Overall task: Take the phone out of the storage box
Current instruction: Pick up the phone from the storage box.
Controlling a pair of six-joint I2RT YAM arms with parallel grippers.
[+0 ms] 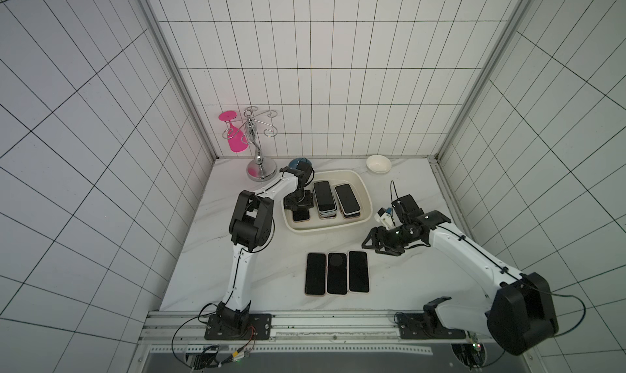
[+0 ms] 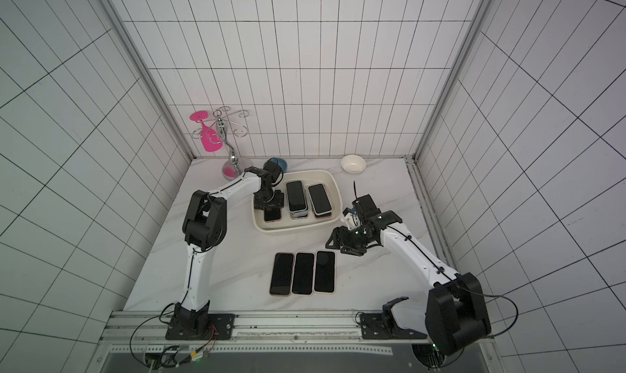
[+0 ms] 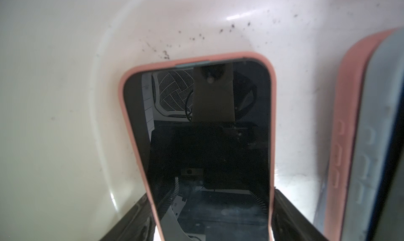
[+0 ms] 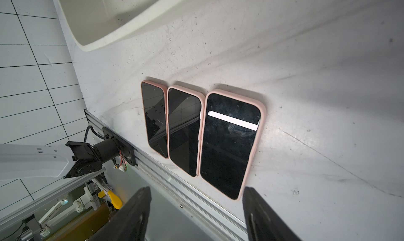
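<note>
left fingers grip the phone by its edges; storage box wall crowds frame left, stack right; right fingers gape over table.

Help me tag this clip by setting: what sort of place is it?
Probably a robot lab cell mocked up as a kitchen: white grid-tiled walls, a marble-patterned tabletop, and two white-and-black robot arms bolted to an aluminium rail.
</note>
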